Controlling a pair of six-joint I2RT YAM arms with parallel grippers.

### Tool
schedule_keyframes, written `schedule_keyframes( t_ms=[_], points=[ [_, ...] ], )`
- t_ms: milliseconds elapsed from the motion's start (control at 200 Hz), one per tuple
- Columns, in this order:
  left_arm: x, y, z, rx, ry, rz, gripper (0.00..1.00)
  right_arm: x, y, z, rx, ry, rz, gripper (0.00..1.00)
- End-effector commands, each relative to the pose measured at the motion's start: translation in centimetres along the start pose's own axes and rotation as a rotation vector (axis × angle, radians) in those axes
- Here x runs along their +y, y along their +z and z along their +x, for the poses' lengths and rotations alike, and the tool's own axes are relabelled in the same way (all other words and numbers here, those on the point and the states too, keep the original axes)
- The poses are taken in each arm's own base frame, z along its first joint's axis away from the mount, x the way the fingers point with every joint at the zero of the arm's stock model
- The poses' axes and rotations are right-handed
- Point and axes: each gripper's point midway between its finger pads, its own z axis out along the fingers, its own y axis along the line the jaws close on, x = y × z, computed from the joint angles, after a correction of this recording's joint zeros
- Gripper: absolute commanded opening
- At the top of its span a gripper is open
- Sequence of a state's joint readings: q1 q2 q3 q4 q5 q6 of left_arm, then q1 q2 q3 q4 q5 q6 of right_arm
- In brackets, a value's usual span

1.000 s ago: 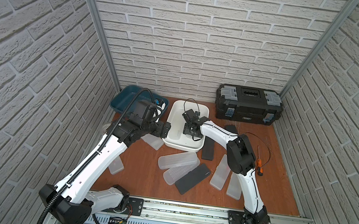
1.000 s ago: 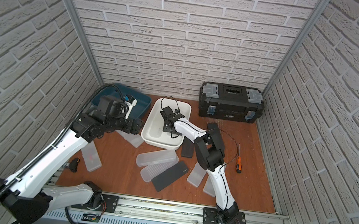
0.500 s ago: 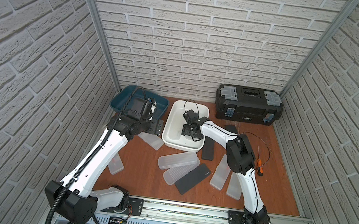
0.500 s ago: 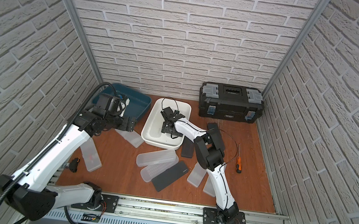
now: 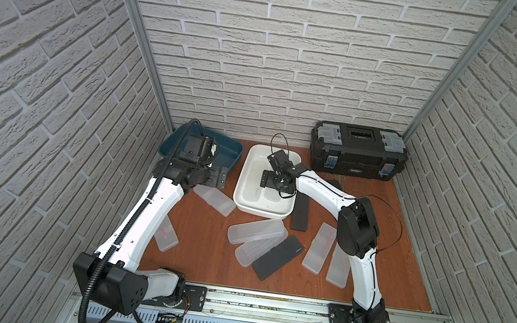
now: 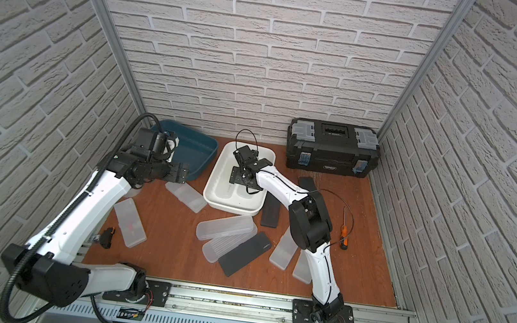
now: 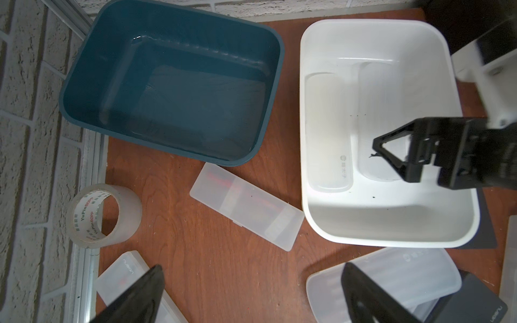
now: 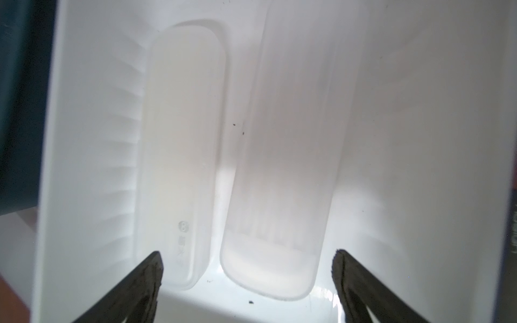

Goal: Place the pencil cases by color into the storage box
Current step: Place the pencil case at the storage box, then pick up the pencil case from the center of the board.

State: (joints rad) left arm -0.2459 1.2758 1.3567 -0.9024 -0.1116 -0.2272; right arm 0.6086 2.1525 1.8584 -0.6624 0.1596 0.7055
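Two frosted pencil cases [image 8: 282, 167] lay in a white bin [image 8: 419, 112] below the right gripper [image 8: 247, 254], fingers spread and empty, left gripper [image 7: 251, 267] open too, holding nothing.

Right wrist view: white bin [image 8: 84, 139] runs off the frame on two sides. The two frosted cases [image 8: 181, 139] inside are washed out and soft, print on one unreadable.

Left wrist view: left gripper [image 7: 251, 268] cut off past its fingertips. One finger covers the end of a frosted case [image 7: 120, 268]. Dark case [image 7: 481, 302] cropped at the frame edge.

In a top view: small black object [image 6: 106, 237] beside the left arm [image 6: 86, 211], too small to identify. Black case [image 6: 270, 212], one end hidden by the right arm [image 6: 281, 185].
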Motion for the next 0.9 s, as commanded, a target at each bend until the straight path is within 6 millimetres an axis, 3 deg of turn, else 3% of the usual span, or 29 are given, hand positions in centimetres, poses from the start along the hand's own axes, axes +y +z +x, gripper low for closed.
schedule_keyframes(
  t_ms=[0,115,135,295,480,660,895],
  points=[
    [0.4,-0.6,-1.0,-0.022,0.009,-0.006,0.98,-0.1,-3.3,-1.9,-0.071,-0.038,0.002,0.95],
    [0.0,-0.1,-1.0,-0.011,0.026,0.008,0.98,-1.1,-6.5,-3.1,-0.144,-0.077,0.021,0.95],
    [0.0,0.1,-1.0,-0.009,0.03,0.006,0.98,-1.0,-8.3,-3.8,-0.176,-0.08,0.005,0.95],
    [0.0,1.4,-1.2,0.02,0.059,-0.006,0.98,-1.8,-15.0,-5.3,-0.264,-0.19,-0.016,0.95],
    [-1.1,2.0,-1.4,0.025,0.098,0.025,0.98,-3.2,-21.1,-3.8,-0.264,-0.321,-0.081,0.95],
    [-3.7,2.7,-0.3,0.033,0.18,0.083,0.98,-6.0,-25.0,-2.2,-0.313,-0.327,-0.088,0.95],
    [-7.3,3.0,3.4,0.096,0.361,0.118,0.98,-9.1,-27.4,0.7,-0.343,-0.321,-0.116,0.96]
  ],
)
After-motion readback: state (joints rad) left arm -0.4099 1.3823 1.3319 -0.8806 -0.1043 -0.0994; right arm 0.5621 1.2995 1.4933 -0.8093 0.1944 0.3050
